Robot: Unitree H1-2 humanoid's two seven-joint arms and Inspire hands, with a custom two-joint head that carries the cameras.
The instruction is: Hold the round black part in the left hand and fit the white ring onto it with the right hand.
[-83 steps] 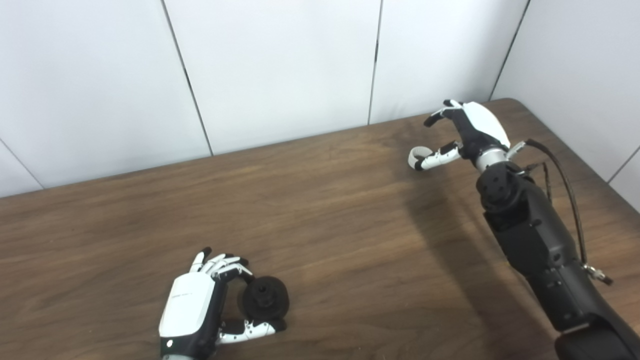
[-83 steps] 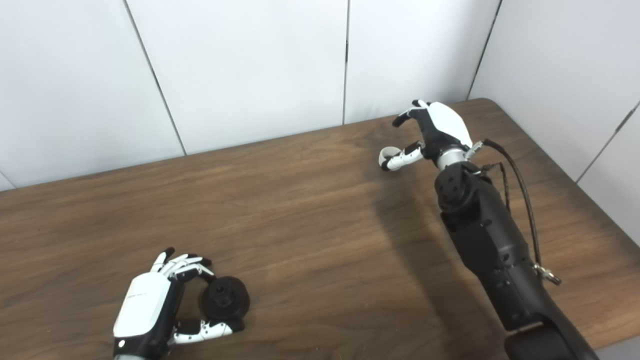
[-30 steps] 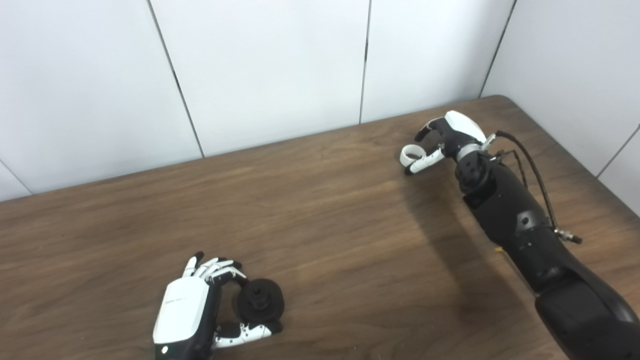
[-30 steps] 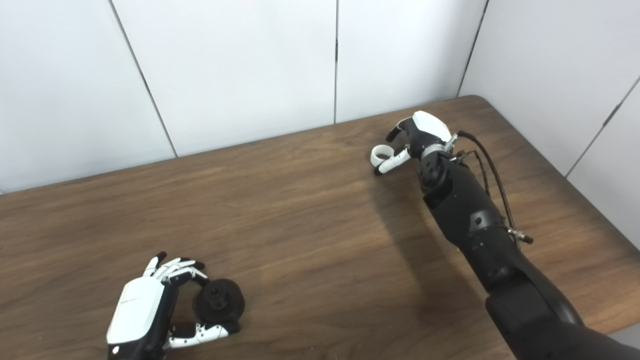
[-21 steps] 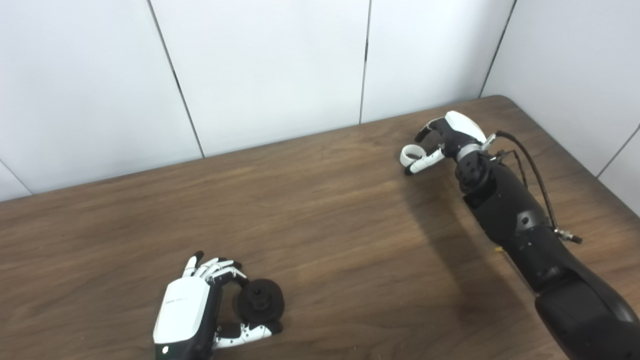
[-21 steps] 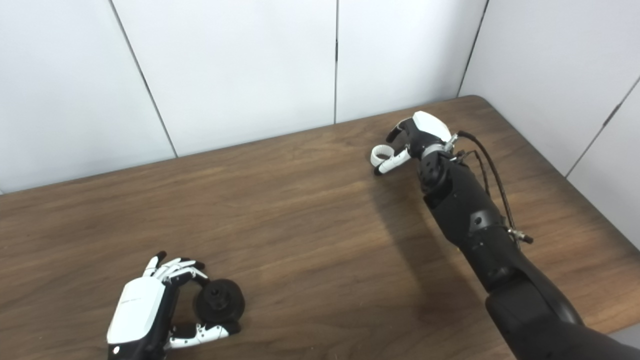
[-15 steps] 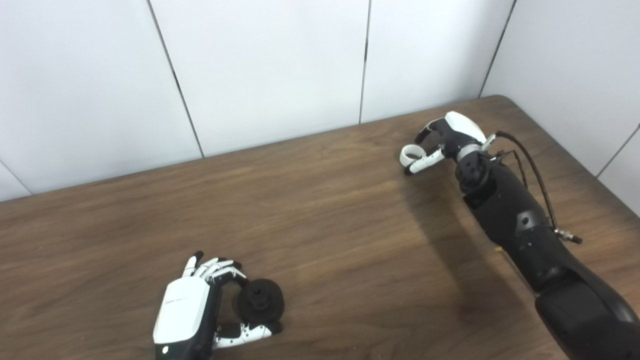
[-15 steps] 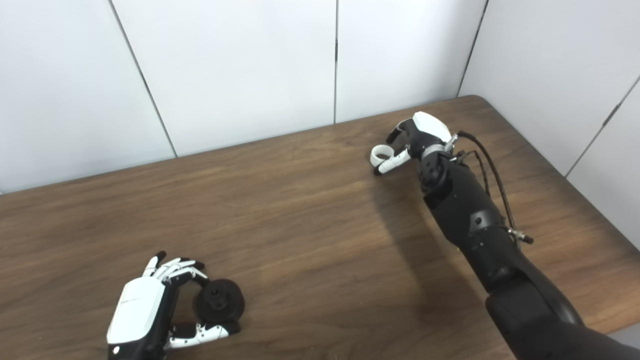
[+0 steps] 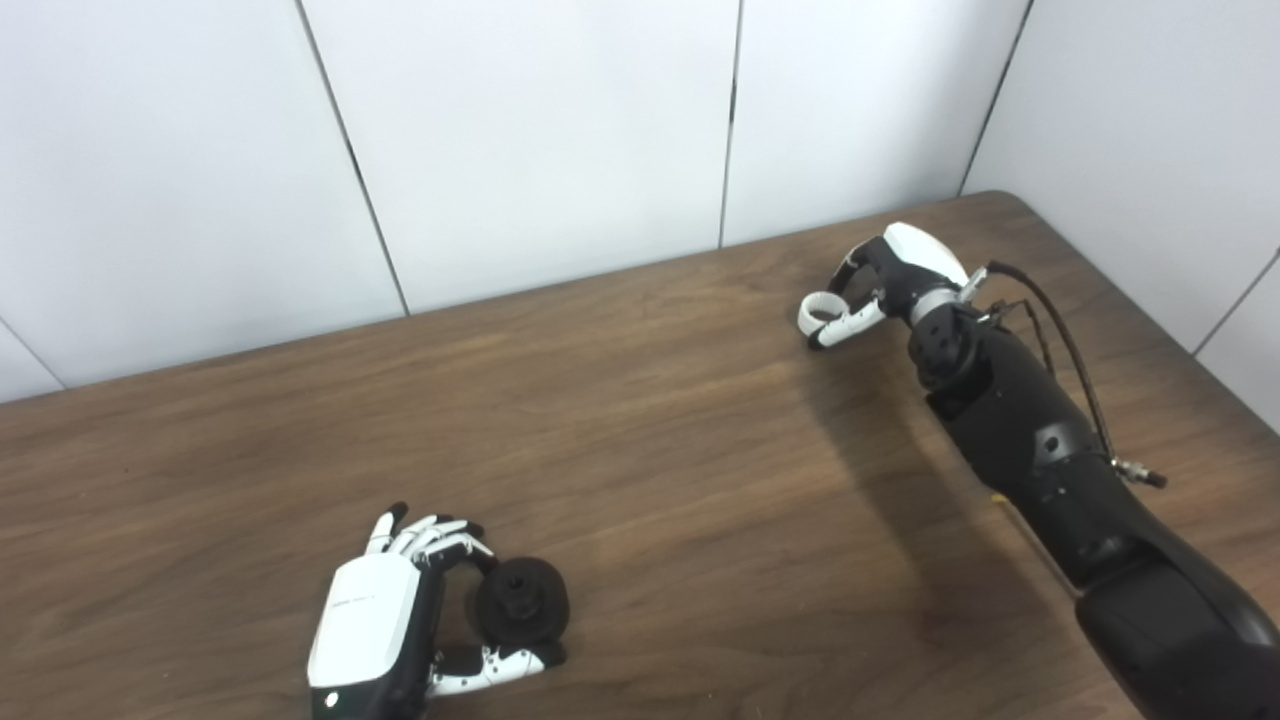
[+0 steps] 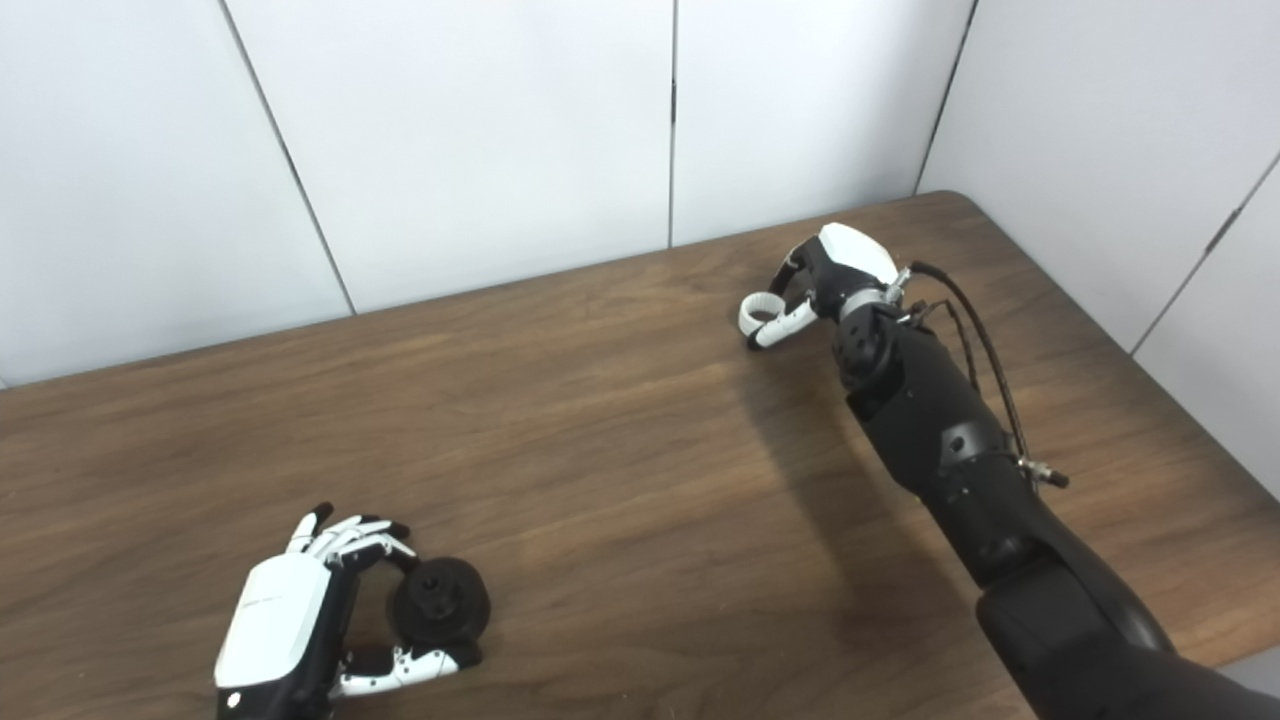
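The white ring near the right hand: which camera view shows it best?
Neither view is much better. The right eye view shows the white ring slightly clearer, at the thumb side of the right hand, its hole visible. The left eye view shows the same ring similarly small. Whether the hand grips it cannot be told.

Lower left of the frame: the left robot hand (image 9: 385, 620) is cut off at the wrist by the bottom edge; its palm faces away, so contact with the round black part (image 9: 520, 602) is partly hidden. Upper right: the right robot hand (image 9: 885, 280) covers part of the white ring (image 9: 818, 310); whether the fingers grip it cannot be told. The table (image 9: 700, 480) runs past the left, right and bottom edges.
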